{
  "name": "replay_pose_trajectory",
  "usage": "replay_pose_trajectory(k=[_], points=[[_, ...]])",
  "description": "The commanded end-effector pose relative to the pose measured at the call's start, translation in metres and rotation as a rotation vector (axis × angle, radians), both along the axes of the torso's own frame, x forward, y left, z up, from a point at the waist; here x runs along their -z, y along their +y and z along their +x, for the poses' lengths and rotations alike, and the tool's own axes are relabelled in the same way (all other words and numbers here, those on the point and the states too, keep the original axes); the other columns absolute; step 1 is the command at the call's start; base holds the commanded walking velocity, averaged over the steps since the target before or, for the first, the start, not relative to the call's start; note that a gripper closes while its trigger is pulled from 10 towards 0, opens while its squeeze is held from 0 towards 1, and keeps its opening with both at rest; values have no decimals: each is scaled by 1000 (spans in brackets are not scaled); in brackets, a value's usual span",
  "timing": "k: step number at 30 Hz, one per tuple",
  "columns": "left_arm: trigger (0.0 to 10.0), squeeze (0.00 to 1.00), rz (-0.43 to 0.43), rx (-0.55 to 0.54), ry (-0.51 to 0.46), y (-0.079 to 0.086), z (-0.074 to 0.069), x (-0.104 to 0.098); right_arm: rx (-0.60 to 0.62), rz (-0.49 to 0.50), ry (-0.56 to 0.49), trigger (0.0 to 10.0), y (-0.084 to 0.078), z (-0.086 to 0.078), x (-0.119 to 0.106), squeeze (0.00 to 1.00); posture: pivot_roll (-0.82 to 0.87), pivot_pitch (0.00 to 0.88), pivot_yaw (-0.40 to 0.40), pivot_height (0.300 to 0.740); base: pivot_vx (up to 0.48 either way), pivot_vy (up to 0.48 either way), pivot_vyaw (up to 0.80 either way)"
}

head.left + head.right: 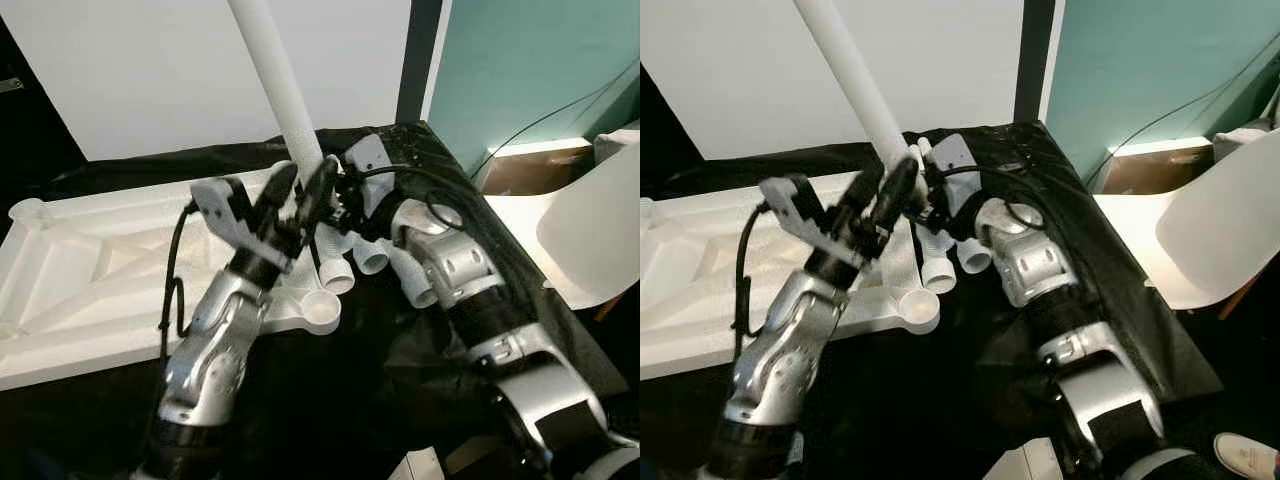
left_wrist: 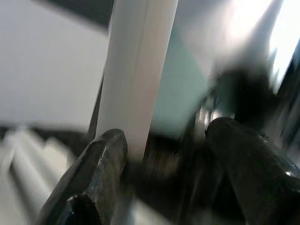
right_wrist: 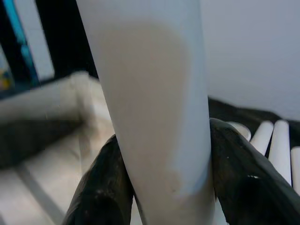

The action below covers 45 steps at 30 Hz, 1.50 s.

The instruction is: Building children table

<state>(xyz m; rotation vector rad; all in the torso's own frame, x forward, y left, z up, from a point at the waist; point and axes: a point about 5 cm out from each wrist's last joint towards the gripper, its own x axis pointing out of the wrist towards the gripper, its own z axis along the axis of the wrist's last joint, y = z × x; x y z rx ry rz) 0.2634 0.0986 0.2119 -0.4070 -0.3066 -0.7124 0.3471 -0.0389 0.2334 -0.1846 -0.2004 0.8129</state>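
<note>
Tabletop (image 1: 90, 270), a white ribbed slab lying underside up, fills the left of the head views on a black sheet (image 1: 400, 400), with a round socket (image 1: 322, 310) at its near corner close to frame centre. A white wall (image 1: 150, 70) spans the top, a teal wall (image 1: 520, 60) the upper right, and a white chair (image 1: 590, 230) sits at the right edge. A long white leg (image 1: 285, 90) rises tilted from the centre toward the top of the frame. The right gripper (image 3: 164, 187) comes in from the lower right and has its fingers (image 3: 243, 183) clamped on the leg's lower part, pressed to both sides of it. The left gripper (image 1: 298, 195), reaching up from the lower left, has its fingers (image 2: 101, 164) apart around the same leg; whether they touch it is unclear. Spare legs (image 1: 365, 255) lie bundled just right of the socket, under the grippers.
</note>
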Motion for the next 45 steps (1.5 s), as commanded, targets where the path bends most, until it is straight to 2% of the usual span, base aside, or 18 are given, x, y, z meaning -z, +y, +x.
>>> replay_pose_trajectory(k=[1, 2, 3, 4, 6, 8, 13, 22, 28, 29, 30, 33, 36, 37, 38, 39, 44, 45], points=[[10000, 0, 82, 264, -89, -10, -13, 3, 7, 49, -13, 0, 1, -4, -10, 0, -13, 0, 47, 740, 0, 0, 0], [10000, 0, 148, 297, -79, -8, -16, 10, 9, 61, -4, 3686, 4, -8, -8, 0, -12, 0, 45, 740, 0, 0, 0], [10000, 0, 148, 297, -79, -8, -16, 10, 9, 61, -4, 3686, 4, -8, -8, 0, -12, 0, 45, 740, 0, 0, 0], [10000, 0, 221, 328, -62, -6, -19, 17, 6, 65, 5, 10000, 6, -12, -4, 0, -10, 0, 44, 740, 0, 0, 0], [10000, 0, 268, 349, -50, -5, -22, 22, 6, 68, 12, 10000, 8, -16, -2, 0, -10, 0, 44, 740, 0, 0, 0], [10000, 0, 425, 404, -7, 1, -29, 39, -11, 63, 37, 10000, 7, -25, 6, 0, -9, 0, 42, 740, 0, 0, 0], [10000, 0, 574, 478, 55, 5, -39, 59, 0, 66, 65, 10000, -7, -32, 8, 0, -13, 0, 39, 740, 0, 0, 0], [10000, 0, 670, 448, 79, 9, -37, 76, -49, 75, 96, 10000, -11, -46, 12, 0, -21, 0, 40, 740, 0, 0, 0], [10000, 0, 640, 388, 52, 12, -28, 70, -56, 72, 102, 10000, -14, -50, 11, 0, -22, 0, 40, 740, 0, 0, 0], [10000, 0, 584, 298, 18, 16, -18, 62, -46, 65, 103, 10000, -18, -49, 12, 0, -23, 0, 44, 740, 0, 0, 0], [10000, 0, 439, 133, -60, 28, -4, 39, -24, 53, 104, 10000, -24, -49, 13, 0, -27, 0, 46, 740, 0, 0, 0], [10000, 0, 347, 64, -91, 39, 0, 26, -12, 49, 101, 10000, -27, -49, 13, 0, -27, 0, 48, 740, 0, 0, 0], [10000, 0, 330, 57, -96, 41, 0, 24, -10, 50, 102, 10000, -27, -48, 13, 0, -27, 0, 48, 740, 0, 0, 0], [10000, 761, 309, 43, -114, 49, -2, 19, -2, 51, 104, 10000, -28, -48, 12, 0, -23, 0, 46, 740, 0, 0, 0], [10000, 761, 309, 39, -119, 52, -2, 18, 1, 50, 105, 10000, -29, -48, 12, 0, -23, 0, 46, 740, 0, 0, 0], [10000, 996, 307, 37, -123, 54, -2, 17, 5, 48, 107, 10000, -29, -47, 12, 0, -20, 0, 44, 740, 0, 0, 0], [10000, 949, 264, 40, -148, 58, -4, 11, 13, 29, 112, 10000, -31, -44, 14, 0, -18, 0, 43, 740, 0, 0, 0], [10000, 788, 209, 75, -174, 56, -8, 4, 14, 10, 116, 10000, -30, -43, 15, 0, -17, 0, 40, 740, 0, 0, 0]])
